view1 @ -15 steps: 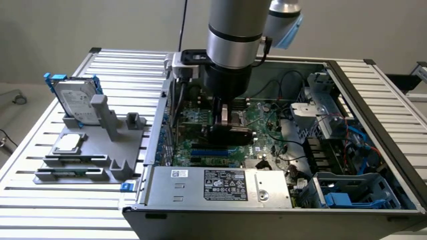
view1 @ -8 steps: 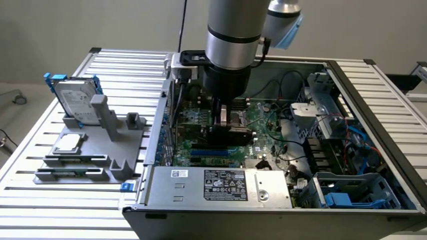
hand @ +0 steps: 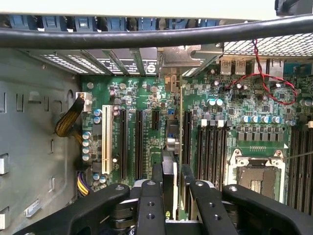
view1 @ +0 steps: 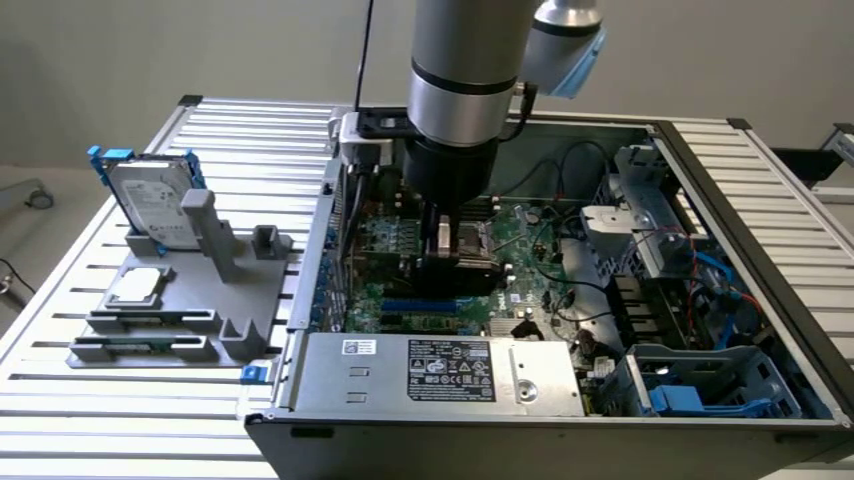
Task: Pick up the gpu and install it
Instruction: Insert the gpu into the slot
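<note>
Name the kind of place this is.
Probably a robotics lab bench for PC assembly: an open computer case on a slatted metal table, a grey fixture holding a hard drive, a robot arm reaching inside.

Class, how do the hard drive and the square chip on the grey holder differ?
The hard drive stands upright; the chip lies flat. The hard drive is larger than the chip. The hard drive has a blue frame; the chip has none. Both are silver and sit on the grey holder.

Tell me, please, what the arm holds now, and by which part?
The gpu, seen edge-on, clamped between the two fingers by the edge that faces away from the motherboard.
</note>
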